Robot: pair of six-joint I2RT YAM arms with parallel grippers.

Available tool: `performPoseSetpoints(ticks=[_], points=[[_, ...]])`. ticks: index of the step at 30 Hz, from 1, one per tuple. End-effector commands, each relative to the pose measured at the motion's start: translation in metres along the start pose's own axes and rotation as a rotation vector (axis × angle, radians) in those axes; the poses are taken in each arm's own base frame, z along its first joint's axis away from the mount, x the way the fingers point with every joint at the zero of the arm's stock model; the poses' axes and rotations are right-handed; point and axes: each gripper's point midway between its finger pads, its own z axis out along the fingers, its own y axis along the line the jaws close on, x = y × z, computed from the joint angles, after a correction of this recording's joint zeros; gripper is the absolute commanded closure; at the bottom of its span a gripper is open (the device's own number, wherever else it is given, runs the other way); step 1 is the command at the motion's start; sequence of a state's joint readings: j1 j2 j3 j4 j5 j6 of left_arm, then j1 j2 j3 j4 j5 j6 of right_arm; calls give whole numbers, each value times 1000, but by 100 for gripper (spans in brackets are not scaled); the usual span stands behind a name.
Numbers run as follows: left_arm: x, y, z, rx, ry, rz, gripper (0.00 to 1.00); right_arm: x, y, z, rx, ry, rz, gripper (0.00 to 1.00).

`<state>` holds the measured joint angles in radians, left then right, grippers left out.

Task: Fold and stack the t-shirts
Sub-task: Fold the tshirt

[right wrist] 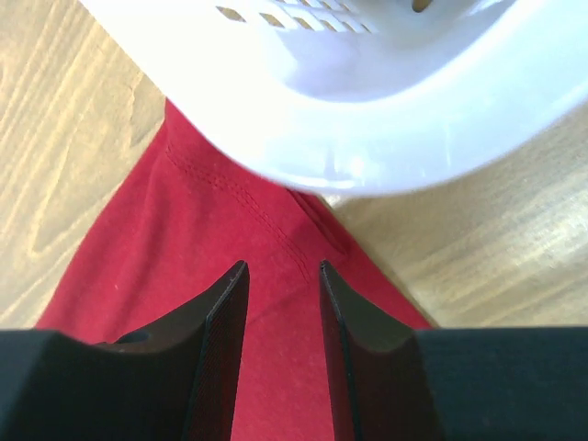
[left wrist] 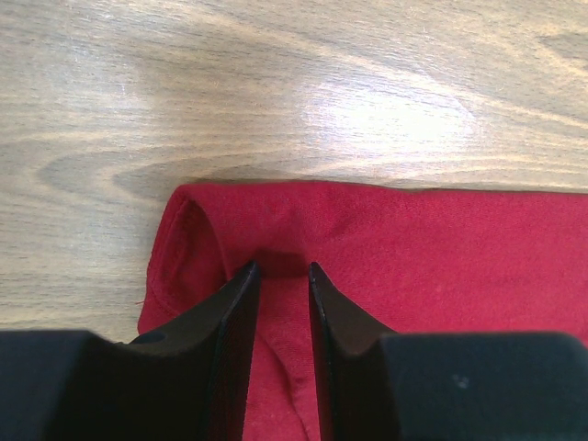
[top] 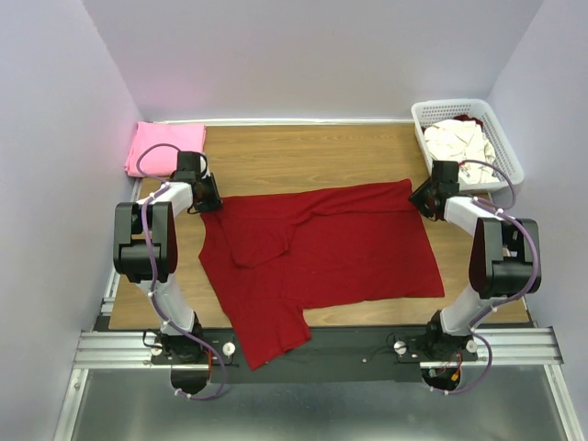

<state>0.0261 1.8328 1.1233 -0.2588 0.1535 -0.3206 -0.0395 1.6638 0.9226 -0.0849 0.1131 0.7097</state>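
Note:
A dark red t-shirt [top: 322, 253] lies spread across the wooden table, with one sleeve hanging over the near edge. My left gripper [top: 209, 196] is at its far left corner. In the left wrist view the jaws stand close together around a puckered ridge of the red cloth [left wrist: 285, 312]. My right gripper [top: 424, 196] is at the far right corner, jaws narrow with red cloth [right wrist: 280, 303] between them. A folded bright pink t-shirt [top: 163, 147] lies at the far left. Cream-white t-shirts [top: 464, 142] sit in the basket.
The white lattice basket [top: 424, 115] stands at the far right corner, and its rim [right wrist: 367, 138] is just beyond my right fingers. Bare wood [top: 303, 156] lies behind the red shirt. Walls enclose the table on three sides.

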Motion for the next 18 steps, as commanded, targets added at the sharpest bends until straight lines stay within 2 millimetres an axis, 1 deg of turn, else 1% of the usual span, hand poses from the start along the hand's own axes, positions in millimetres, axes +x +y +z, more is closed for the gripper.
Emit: performPoseSetpoints(ticks=[1,9,16,18], points=[[12,15,4,-50,26,13,63,5,-1,12,-6,9,45,57],[12,14,4,-46,29,13,63,9,-14,11,35,1,55,57],[12,15,4,-47,30,14,63,20,-18,20,49,37,59,57],[12,14,3,-47,28,16,63,20,-18,21,50,39,56,60]])
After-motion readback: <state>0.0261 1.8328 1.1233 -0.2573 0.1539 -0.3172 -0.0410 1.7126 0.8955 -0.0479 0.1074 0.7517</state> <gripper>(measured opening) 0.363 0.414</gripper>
